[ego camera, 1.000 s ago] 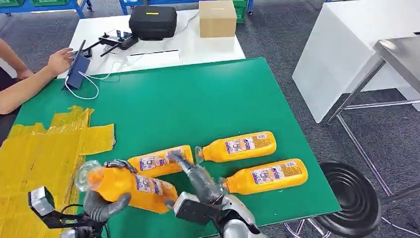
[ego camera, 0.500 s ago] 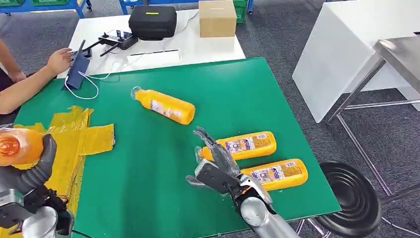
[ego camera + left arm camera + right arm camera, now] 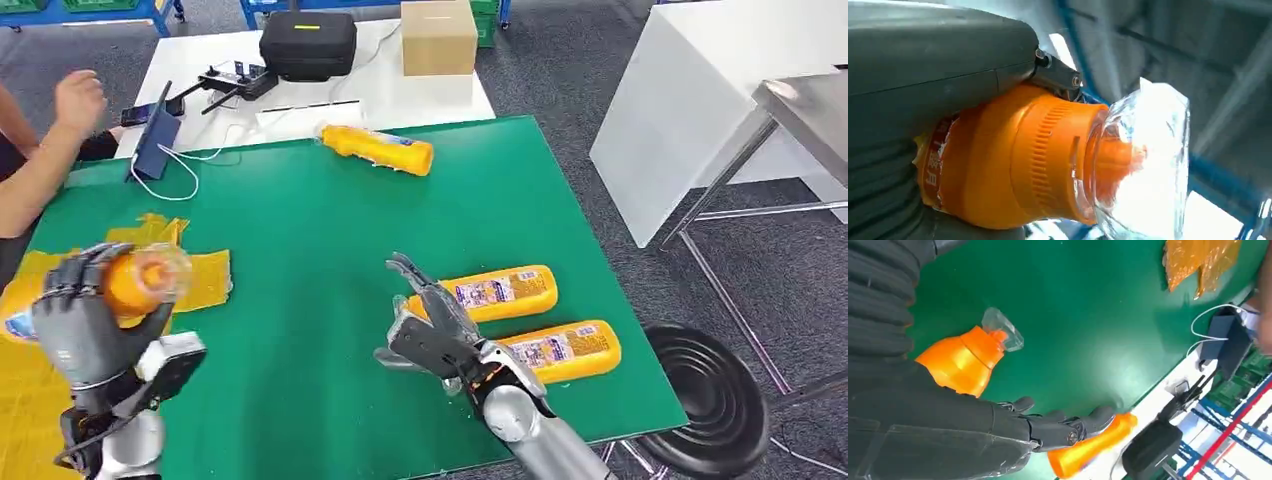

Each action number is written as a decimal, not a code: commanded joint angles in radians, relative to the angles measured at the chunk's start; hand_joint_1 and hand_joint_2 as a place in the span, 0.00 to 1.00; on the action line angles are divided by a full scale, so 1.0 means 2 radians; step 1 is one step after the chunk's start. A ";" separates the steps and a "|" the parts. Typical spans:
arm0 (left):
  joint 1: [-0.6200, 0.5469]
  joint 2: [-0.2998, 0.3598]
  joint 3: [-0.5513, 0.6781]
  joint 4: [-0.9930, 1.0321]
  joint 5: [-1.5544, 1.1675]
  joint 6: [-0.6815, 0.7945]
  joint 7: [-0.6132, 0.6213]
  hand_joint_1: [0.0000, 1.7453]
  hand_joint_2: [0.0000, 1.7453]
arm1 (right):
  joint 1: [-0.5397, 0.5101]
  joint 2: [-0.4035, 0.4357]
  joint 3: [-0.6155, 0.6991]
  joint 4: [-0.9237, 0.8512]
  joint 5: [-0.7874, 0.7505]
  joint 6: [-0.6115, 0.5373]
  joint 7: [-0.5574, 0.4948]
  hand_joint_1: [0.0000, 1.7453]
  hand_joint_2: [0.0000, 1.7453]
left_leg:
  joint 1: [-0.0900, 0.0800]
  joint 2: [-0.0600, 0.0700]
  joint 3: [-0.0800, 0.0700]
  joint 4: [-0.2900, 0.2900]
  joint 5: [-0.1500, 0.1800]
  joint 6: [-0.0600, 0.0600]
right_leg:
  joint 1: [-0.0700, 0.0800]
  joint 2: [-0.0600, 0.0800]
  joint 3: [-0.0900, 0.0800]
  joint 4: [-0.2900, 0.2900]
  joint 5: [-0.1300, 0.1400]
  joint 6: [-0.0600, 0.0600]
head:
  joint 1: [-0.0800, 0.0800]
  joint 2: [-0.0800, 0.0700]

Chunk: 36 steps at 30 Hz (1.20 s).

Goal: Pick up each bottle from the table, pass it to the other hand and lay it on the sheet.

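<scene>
Probably a workshop: blue racks (image 3: 95, 12), green crates (image 3: 20, 5).

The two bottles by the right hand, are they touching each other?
Apart. The head view shows a strip of green table between the nearer bottle and the farther bottle.

I count four orange bottles (image 3: 378, 148), one yellow sheet (image 3: 40, 350), one black case (image 3: 308, 42), one cardboard box (image 3: 438, 36) and one stool (image 3: 715, 400).
</scene>
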 commanded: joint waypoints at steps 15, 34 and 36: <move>-0.075 0.155 -0.162 0.331 -0.169 0.003 0.234 1.00 1.00 | -0.029 -0.045 0.032 -0.001 -0.018 0.011 0.008 0.00 1.00 | 0.000 -0.002 0.000 0.000 0.000 0.000 | 0.000 0.000 0.001 0.000 0.000 0.000 | 0.000 0.000; -0.140 0.165 -0.120 0.459 -0.169 -0.077 0.264 0.00 1.00 | -0.017 -0.042 0.035 -0.006 -0.008 0.014 0.013 0.00 1.00 | 0.000 -0.002 0.001 0.000 0.000 0.000 | 0.000 0.000 0.001 0.000 0.000 0.000 | 0.000 0.000; -0.140 0.163 -0.116 0.460 -0.168 -0.081 0.263 0.00 1.00 | -0.016 -0.041 0.035 -0.006 -0.006 0.014 0.014 0.00 1.00 | 0.001 -0.001 0.001 -0.001 0.000 -0.001 | 0.001 0.001 0.001 0.000 0.000 0.000 | 0.000 0.000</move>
